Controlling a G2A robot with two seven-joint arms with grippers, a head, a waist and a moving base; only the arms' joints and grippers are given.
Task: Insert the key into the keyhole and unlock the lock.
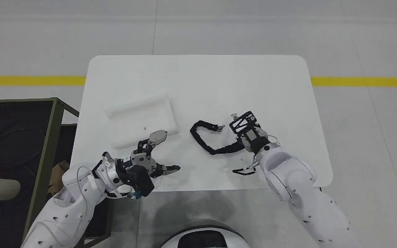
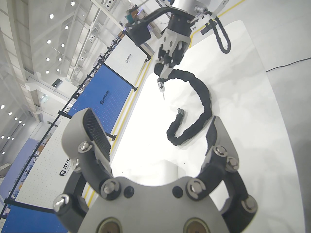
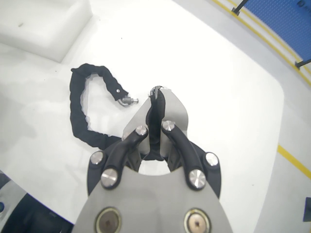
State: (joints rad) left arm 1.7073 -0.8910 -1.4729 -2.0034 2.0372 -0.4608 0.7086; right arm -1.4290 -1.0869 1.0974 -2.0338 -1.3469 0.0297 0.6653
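Observation:
A black fabric-sleeved chain lock (image 1: pixel 208 144) (image 2: pixel 203 98) (image 3: pixel 77 107) lies curved on the white table (image 1: pixel 198 74). Its free end carries a metal pin (image 1: pixel 218 128) (image 2: pixel 180 111) (image 3: pixel 128 101) and rests on the table. My right gripper (image 1: pixel 243 123) (image 2: pixel 164 68) (image 3: pixel 158 94) is shut on the chain's other end, the black sleeve pinched between its fingers. A small metal piece (image 2: pixel 161 88), perhaps the key, pokes out below those fingers; I cannot tell for sure. My left gripper (image 1: pixel 169 150) (image 2: pixel 150 120) stands open and empty near the table's front left, facing the chain.
A white foam block (image 1: pixel 141 118) (image 3: pixel 36 20) lies on the table's left half, behind my left gripper. A dark rack (image 1: pixel 31 142) stands beside the table's left edge. Yellow floor tape (image 1: pixel 43 80) runs behind the table.

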